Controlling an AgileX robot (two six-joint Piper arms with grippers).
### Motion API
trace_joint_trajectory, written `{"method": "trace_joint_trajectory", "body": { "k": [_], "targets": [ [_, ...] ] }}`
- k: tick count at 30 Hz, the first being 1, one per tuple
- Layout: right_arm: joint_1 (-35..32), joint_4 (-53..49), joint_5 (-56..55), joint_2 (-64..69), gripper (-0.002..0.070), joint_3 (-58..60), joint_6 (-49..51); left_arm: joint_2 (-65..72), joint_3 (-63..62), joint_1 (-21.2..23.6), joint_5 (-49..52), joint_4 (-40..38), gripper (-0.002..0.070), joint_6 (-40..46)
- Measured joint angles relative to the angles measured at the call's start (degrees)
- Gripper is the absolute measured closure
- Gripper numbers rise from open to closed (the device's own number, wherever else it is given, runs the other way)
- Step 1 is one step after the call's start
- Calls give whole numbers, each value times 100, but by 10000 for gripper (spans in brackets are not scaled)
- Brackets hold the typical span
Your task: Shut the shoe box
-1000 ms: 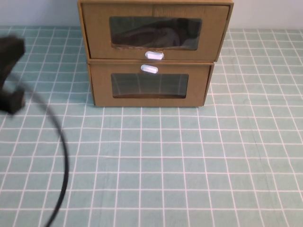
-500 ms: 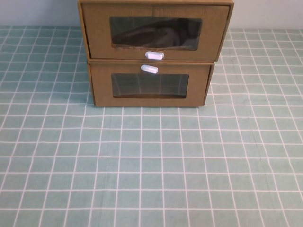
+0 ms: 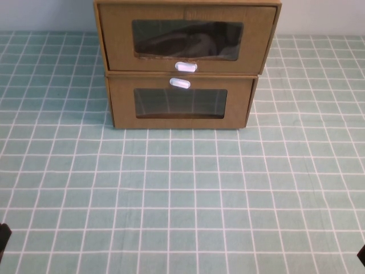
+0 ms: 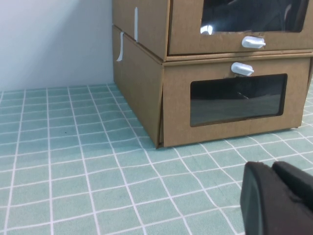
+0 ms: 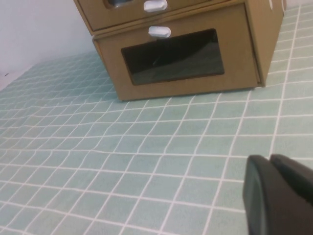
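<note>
The shoe box (image 3: 117, 40) is the upper of two stacked brown cardboard boxes at the table's far side. It has a clear window with a dark shoe behind it, and a white pull tab (image 3: 186, 67) just below the window. Its drawer front looks about flush with its shell in the left wrist view (image 4: 186, 29). My left gripper (image 4: 274, 169) is shut and empty, low over the table near its front left. My right gripper (image 5: 270, 159) is shut and empty near the front right. Both are well short of the boxes.
The lower cardboard box (image 3: 122, 105), with its white tab (image 3: 180, 83) above its window, carries the shoe box. The table (image 3: 182, 194) has a green cloth with a white grid. A pale wall stands behind the boxes.
The left arm and its black cable, at the left edge a second ago, have drawn back out of the high view. Only dark slivers now show at the bottom corners. The boxes have not moved.
</note>
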Motion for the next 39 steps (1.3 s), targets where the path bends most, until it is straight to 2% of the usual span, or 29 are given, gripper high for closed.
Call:
{"method": "trace_joint_trajectory", "body": {
  "k": [18,20,23,28,31,39],
  "targets": [
    [0,4,357,0,687,8,-8,0,0,0,-5,-20,680,0],
    [-64,-264,357,-34,687,13,-77,0,0,0,-5,-20,680,0],
    [-558,-599,301,-90,687,13,-126,0,0,0,-5,-20,680,0],
    [-2058,-717,250,-138,687,13,-148,0,0,0,-14,-20,680,-12],
    [-2678,-741,543,-278,687,13,-162,0,0,0,-14,-20,680,-12],
    [-2833,-755,1358,-359,687,13,-557,0,0,0,-14,-20,680,-12]
  ]
}}
